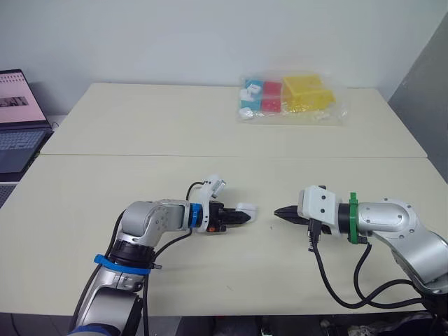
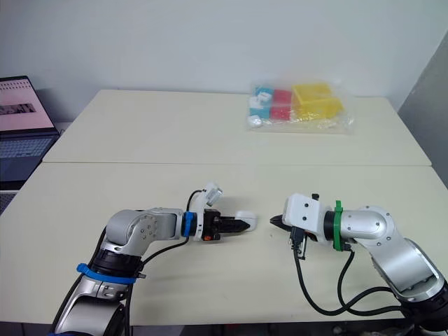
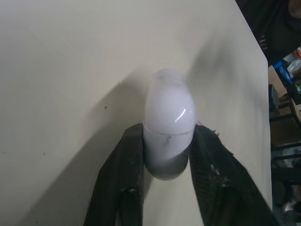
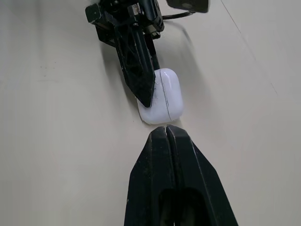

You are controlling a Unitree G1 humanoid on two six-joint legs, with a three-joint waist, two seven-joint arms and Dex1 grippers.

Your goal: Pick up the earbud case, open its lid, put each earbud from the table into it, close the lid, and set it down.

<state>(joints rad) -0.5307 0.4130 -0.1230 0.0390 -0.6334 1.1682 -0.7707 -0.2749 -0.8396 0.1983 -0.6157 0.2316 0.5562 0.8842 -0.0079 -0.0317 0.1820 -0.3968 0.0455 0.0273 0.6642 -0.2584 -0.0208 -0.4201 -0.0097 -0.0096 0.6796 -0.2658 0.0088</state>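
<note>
The left claw [image 1: 239,217] is clamped on the white earbud case [image 3: 168,117], 1 finger on each side of its near half. It sits at lower centre of the head view, resting on or just above the table [image 1: 140,133]. The right claw [image 4: 165,133], fingers pressed together, points at the case from just beside it. The case looks light, rigid and glossy, so probably slippery. The free end beyond the seam is likely the lid to pry.
</note>
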